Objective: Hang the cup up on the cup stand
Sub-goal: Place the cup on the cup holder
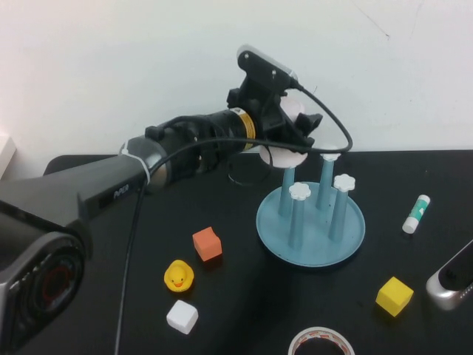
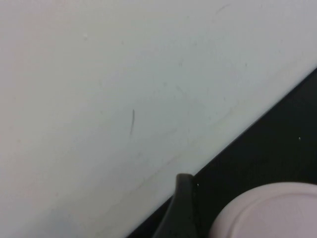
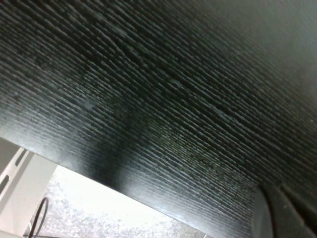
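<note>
A black table (image 1: 222,310) under a white wall (image 1: 111,59) carries the scene, with the left arm (image 1: 148,166) stretched across it from the near left. The left gripper (image 1: 290,134) hangs above the far side of the table, its jaws spread wide and clamped on the cup (image 1: 284,154), which rides pale pink between them, clear of the tabletop; in the left wrist view one dark finger (image 2: 181,208) sits beside the cup's rounded end. The cup stand (image 1: 310,222) sits just below and to the near right of that gripper, the cup held over its far-left peg (image 1: 287,188), though whether cup and peg touch cannot be told from here. Nearer than the gripper and to its left lie an orange cube (image 1: 207,244), a yellow duck (image 1: 178,276) and a white cube (image 1: 182,316). A tape roll (image 1: 321,343) and a yellow cube (image 1: 394,296) lie well nearer, to its right, and a glue stick (image 1: 416,213) farther right. The right gripper (image 1: 452,282) hangs above the table's right edge, well apart from the stand, its fingers (image 3: 277,213) pressed together.
</note>
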Robot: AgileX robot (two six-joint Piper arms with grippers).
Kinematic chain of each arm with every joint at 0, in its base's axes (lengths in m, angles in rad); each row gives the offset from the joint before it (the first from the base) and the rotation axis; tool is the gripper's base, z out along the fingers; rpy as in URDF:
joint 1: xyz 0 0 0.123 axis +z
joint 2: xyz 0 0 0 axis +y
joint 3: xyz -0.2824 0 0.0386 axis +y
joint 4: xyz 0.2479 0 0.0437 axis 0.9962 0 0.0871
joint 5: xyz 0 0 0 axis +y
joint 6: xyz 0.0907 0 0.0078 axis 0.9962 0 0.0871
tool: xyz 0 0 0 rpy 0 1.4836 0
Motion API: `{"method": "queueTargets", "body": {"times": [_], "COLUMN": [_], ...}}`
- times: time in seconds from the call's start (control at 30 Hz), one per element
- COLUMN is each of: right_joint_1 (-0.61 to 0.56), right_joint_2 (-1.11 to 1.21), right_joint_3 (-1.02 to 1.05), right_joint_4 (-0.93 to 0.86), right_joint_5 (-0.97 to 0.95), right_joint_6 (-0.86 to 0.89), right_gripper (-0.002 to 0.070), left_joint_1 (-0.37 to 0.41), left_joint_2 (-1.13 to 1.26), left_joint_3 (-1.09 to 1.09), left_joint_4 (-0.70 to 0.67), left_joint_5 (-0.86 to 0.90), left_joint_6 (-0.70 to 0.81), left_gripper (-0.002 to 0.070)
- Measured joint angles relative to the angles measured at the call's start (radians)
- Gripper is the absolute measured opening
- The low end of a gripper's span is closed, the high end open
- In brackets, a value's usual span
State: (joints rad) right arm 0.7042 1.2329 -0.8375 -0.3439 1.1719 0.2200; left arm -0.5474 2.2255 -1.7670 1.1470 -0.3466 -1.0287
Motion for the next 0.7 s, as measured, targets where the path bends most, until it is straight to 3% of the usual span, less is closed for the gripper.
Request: {"method": "queueTargets", "body": {"times": [0.23,0.4,0.53,0.63,0.7], "right_joint_1": [0.000,0.000,0.000,0.000,0.000], "right_joint_2": [0.000,0.000,0.000,0.000,0.000], "right_joint_3": [0.000,0.000,0.000,0.000,0.000], "right_joint_4": [0.000,0.000,0.000,0.000,0.000], "right_joint_5": [0.000,0.000,0.000,0.000,-0.007], "right_joint_6": [0.000,0.000,0.000,0.000,0.000], "right_gripper": [-0.0001,-0.0001,-0.0001,-0.0001,-0.0001], "left_joint_1": [-0.008,-0.009,-0.009,-0.009,-0.009], "left_joint_2": [0.052,0.061,0.061,0.061,0.049], "left_joint_3": [0.000,0.000,0.000,0.000,0.000], "left_joint_4": [0.002,0.002,0.002,0.013,0.040], "left_joint_5": [-0.014,0.030,0.035,0.035,0.035], "left_joint_6": [-0.033,-0.102,-0.110,-0.117,-0.136], "left_gripper": [0.0553,0.0632,0.0650,0.0634,0.0574]}}
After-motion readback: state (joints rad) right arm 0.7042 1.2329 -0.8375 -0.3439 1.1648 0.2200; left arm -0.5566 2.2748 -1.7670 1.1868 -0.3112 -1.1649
